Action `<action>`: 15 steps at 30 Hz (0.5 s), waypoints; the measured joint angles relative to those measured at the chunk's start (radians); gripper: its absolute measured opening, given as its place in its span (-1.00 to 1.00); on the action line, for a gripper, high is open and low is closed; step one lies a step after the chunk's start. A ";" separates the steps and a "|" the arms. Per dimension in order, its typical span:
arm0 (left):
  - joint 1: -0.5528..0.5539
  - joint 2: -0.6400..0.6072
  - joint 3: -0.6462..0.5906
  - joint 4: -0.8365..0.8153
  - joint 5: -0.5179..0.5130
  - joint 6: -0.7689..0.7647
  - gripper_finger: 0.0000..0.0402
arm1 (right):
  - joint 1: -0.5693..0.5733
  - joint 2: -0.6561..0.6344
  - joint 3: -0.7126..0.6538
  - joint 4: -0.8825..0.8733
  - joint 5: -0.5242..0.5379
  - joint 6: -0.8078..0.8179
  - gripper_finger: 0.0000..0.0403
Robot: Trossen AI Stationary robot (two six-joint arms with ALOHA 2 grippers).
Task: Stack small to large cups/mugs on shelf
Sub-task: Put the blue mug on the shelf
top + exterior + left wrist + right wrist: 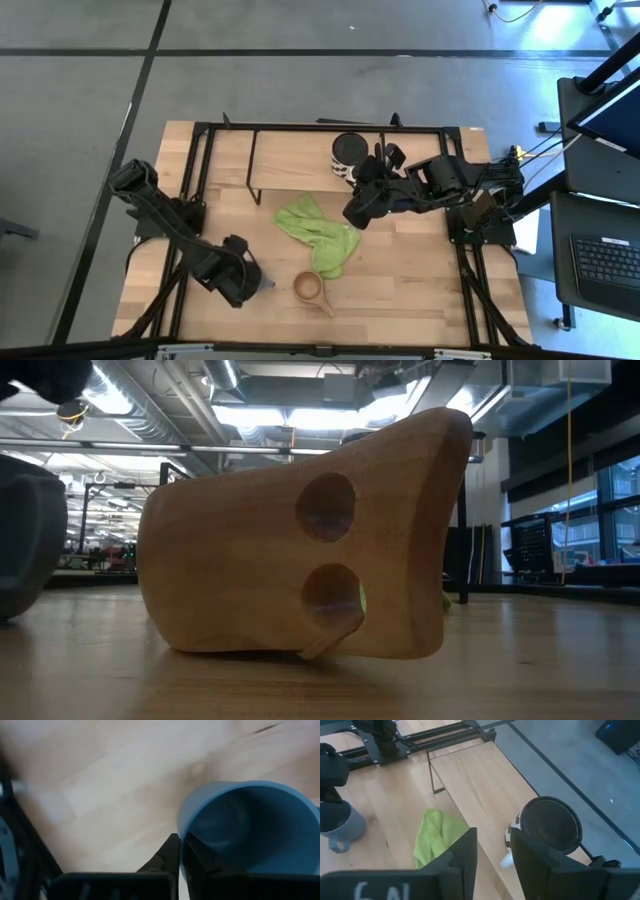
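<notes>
My left gripper (pixel 247 281) is at the table's near left, shut on the grey-blue mug (pixel 264 285), which also shows in the right wrist view (pixel 340 826). The small tan wooden cup (pixel 309 288) stands on the tabletop just right of it, its handle (pixel 328 307) toward the near edge; it fills the low view (pixel 300 530). The large mug (pixel 349 152), dark inside and black-and-white outside, stands on the shelf (pixel 290 155). My right gripper (pixel 492 851) is open and empty, in the air by the shelf's near edge, near the large mug (pixel 551 824). My left gripper holds the mug's rim (pixel 186 832), with one finger (pixel 170 856) outside the wall and the other inside. The fingers come from above, pointing down. The mug is upright, mouth up; I cannot tell whether its base touches the tabletop.
A green cloth (pixel 320 232) lies crumpled on the tabletop between the shelf and the wooden cup. Black metal frames (pixel 200 170) run along the table's left, right and far sides. The left half of the shelf board is bare wood.
</notes>
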 joint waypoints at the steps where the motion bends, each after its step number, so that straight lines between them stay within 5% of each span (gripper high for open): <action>1: 0.007 0.000 -0.002 0.002 -0.015 0.045 -0.97 | -0.001 0.000 0.000 0.000 0.000 0.000 -0.41; 6: 0.071 -0.002 -0.022 0.014 -0.090 0.335 -0.98 | -0.013 0.000 0.000 0.000 0.000 0.001 -0.41; 15: 0.133 -0.006 -0.076 0.147 -0.168 1.130 -0.99 | -0.026 0.000 0.000 -0.001 -0.021 0.050 -0.41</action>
